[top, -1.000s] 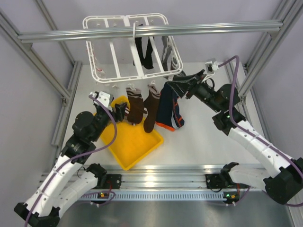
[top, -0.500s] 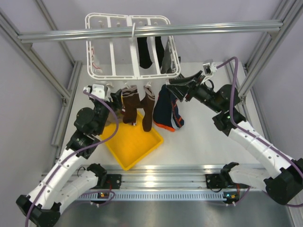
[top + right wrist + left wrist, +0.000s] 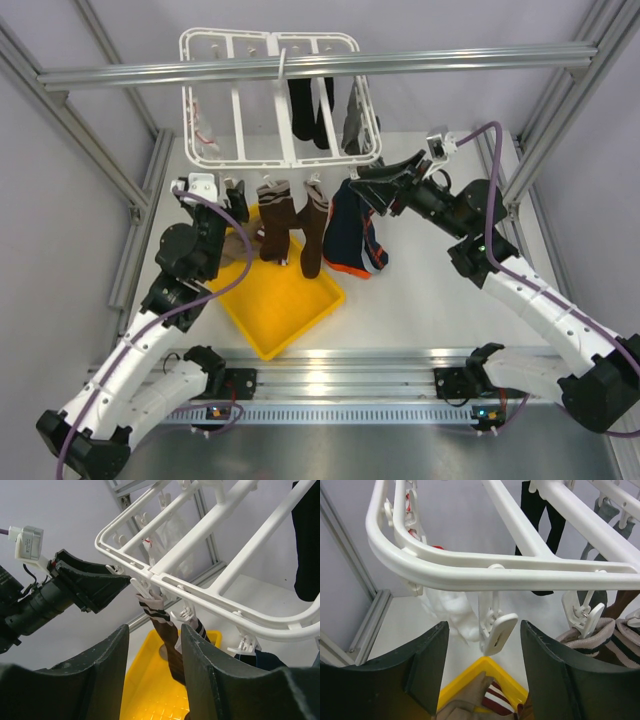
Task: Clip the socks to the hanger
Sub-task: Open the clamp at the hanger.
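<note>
The hanger [image 3: 234,100] is dangling by its hook from the overhead bar [image 3: 450,62], so it is free to swing, and that is looking like the main hazard. The left tool [image 3: 484,627] is sitting just under the hanger's front-left corner. Its jaws are spread wide on either side of an empty clip [image 3: 497,632] and are pinching nothing. The tan sock [image 3: 467,702] that seems meant for this clip is lying well below the hanger in the yellow tray [image 3: 290,320], so squeezing the clip now would be opening it for no fabric at all. The clip is also hanging loosely on its link, and a squeeze landing off-centre would probably be twisting it aside rather than opening it.

The right tool [image 3: 154,632] is waiting under the hanger's front rail, jaws partly apart and gripping nothing. If it is there to steady the frame, it is not doing so yet, and an upward nudge from the left tool would be tipping the whole hanger. Such a jolt could be shaking the striped socks [image 3: 272,225] and the navy sock [image 3: 352,240], clipped along the hanger's front rail, down onto the worktop [image 3: 430,290]. The black socks [image 3: 303,110] at the hanger's back are looking safer.
</note>
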{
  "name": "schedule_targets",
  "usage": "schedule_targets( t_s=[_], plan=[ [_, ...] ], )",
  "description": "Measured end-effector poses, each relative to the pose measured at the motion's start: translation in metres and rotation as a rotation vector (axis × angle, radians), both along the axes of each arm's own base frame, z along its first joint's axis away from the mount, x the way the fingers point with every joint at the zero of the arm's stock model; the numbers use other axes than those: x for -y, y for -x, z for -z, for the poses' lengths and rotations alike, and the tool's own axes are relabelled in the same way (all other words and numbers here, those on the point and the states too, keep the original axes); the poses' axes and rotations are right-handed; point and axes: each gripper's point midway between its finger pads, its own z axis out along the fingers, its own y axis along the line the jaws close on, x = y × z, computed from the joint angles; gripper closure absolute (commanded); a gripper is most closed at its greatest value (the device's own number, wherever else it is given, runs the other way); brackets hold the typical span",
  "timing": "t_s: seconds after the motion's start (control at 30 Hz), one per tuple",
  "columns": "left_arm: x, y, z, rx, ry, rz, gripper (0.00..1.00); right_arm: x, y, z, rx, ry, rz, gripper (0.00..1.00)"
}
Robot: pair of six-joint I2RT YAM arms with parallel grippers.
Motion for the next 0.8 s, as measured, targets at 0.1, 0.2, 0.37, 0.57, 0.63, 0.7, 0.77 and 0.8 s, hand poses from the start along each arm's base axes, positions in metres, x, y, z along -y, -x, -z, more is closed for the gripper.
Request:
schedule_targets(
  t_s=[0.1, 0.2, 0.37, 0.57, 0.63, 0.7, 0.77, 0.8],
  plan=[
    [0.001, -0.001, -0.008, 0.038, -0.010, 0.010, 0.41, 0.000, 0.001, 0.000, 0.002, 0.000, -0.004, 0.55],
    [0.005, 0.000, -0.015, 0.073, -0.024, 0.036, 0.53, -0.001, 0.002, -0.001, 0.007, -0.002, -0.010, 0.56],
    [0.018, 0.002, -0.021, 0.110, -0.065, 0.114, 0.71, -0.004, 0.004, -0.003, 0.015, -0.006, -0.032, 0.58],
    [0.041, 0.012, -0.020, 0.121, -0.122, 0.262, 0.91, -0.017, 0.006, 0.002, -0.001, -0.013, -0.072, 0.60],
    [0.049, 0.019, -0.019, 0.126, -0.138, 0.321, 0.96, -0.023, 0.006, 0.006, -0.017, -0.014, -0.089, 0.61],
    [0.057, 0.026, -0.018, 0.127, -0.150, 0.379, 0.99, -0.031, 0.007, 0.009, -0.032, -0.012, -0.107, 0.62],
    [0.065, 0.032, -0.017, 0.128, -0.159, 0.433, 0.99, -0.039, 0.010, 0.009, -0.042, -0.016, -0.129, 0.63],
    [0.068, 0.034, -0.016, 0.126, -0.165, 0.458, 1.00, -0.043, 0.011, 0.007, -0.042, -0.018, -0.139, 0.64]
  ],
)
